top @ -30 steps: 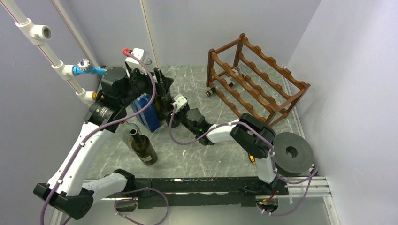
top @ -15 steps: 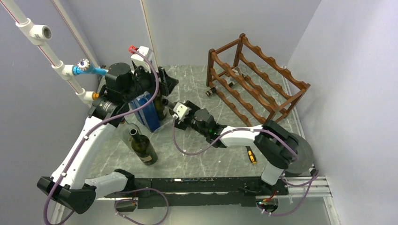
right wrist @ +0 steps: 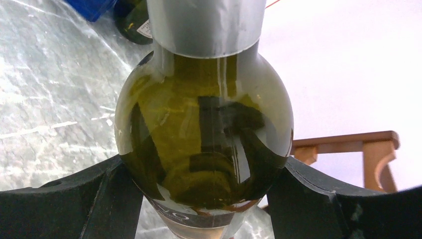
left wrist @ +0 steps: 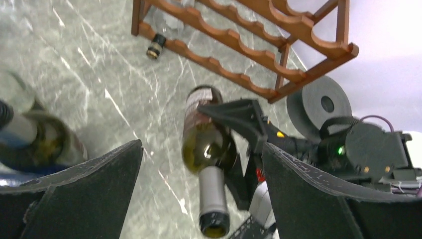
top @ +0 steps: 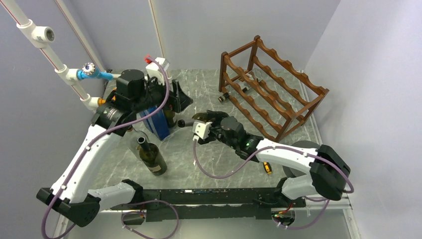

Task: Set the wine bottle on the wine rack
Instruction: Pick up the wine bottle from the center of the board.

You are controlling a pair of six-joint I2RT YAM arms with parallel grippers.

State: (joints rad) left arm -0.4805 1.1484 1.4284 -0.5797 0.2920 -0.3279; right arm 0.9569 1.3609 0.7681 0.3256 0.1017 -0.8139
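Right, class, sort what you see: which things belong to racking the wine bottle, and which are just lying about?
Job: wine bottle, held in the right pincer; wine rack.
Lying about: upright green bottle, blue box, grey disc, bottle already in the rack.

Open lane: a strip of bare marble table (top: 211, 87) is lying between the wine bottle (left wrist: 201, 144) in the right gripper (top: 206, 118) and the wine rack (top: 278, 89).
Rack: upper scallops are standing free; stored bottles (top: 223, 96) are filling part of the bottom tier (necks poking outward).
Left flank: the left gripper (top: 180, 101), blue box (top: 158, 124) and upright bottle (top: 152, 157) are crowding passage.
Near right: a grey disc (left wrist: 308, 107) is sitting beside the rack's end.
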